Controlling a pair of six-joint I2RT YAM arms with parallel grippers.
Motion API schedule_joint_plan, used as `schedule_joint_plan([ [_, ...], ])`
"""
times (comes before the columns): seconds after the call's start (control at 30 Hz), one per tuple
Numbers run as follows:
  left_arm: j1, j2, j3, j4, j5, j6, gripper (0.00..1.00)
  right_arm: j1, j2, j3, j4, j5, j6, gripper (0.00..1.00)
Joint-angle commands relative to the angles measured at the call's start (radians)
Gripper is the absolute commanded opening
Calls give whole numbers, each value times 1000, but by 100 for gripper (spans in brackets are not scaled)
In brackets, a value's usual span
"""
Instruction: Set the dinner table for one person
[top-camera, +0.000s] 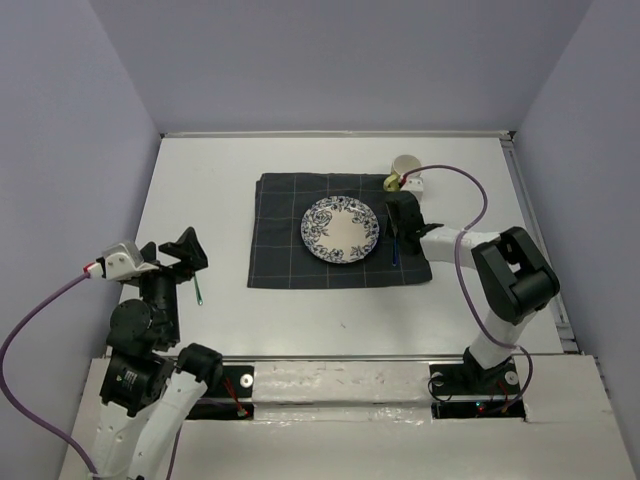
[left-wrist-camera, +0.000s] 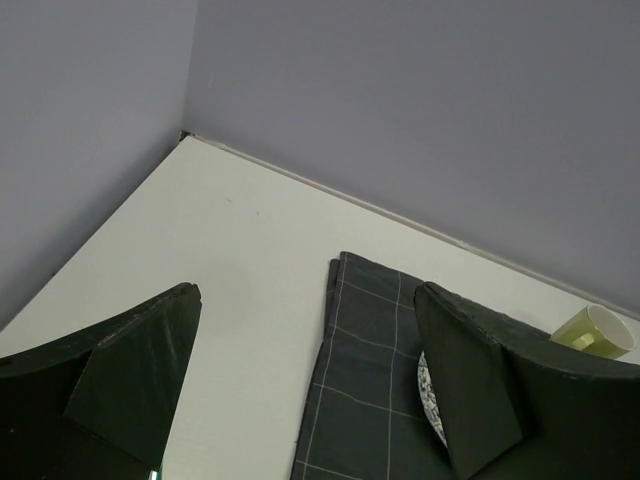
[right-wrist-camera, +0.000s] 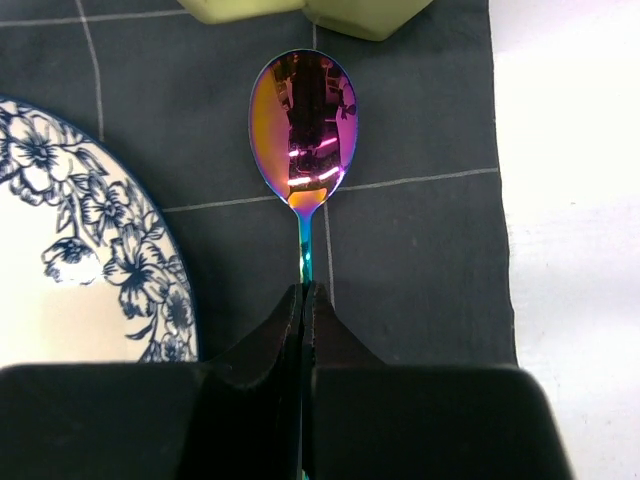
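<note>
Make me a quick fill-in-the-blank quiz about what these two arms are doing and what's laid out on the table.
1. The right gripper is shut on the handle of a shiny, rainbow-coloured ____.
2. That piece rests on the dark cloth, to the ____ of the blue-flowered plate in the top view.
3. The left gripper is ____ and holds nothing.

Missing words: spoon; right; open.
</note>
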Motion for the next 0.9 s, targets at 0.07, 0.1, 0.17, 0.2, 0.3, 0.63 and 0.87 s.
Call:
schedule_joint_plan([
  [0.07,-5,26,-2,47,-13,11,99,-22,47,54,92,-25,-45,0],
  [0.1,-3,26,-3,46,-13,11,99,-22,50,54,93,-30,-48,0],
  [0.17,-2,31,-2,47,-13,11,99,-22,64,57,95,-47,-54,0],
  [0.2,-3,32,-2,46,-13,11,99,-22,69,60,93,-48,-56,0],
  [0.3,-3,38,-2,44,-11,9,99,-22,89,67,93,-45,-68,0],
  [0.63,7,178,13,18,50,-14,99,-22,5,69,32,-32,-47,54],
  [0.87,7,368,81,-140,113,-138,99,3,-273,-24,-72,-146,24,61],
])
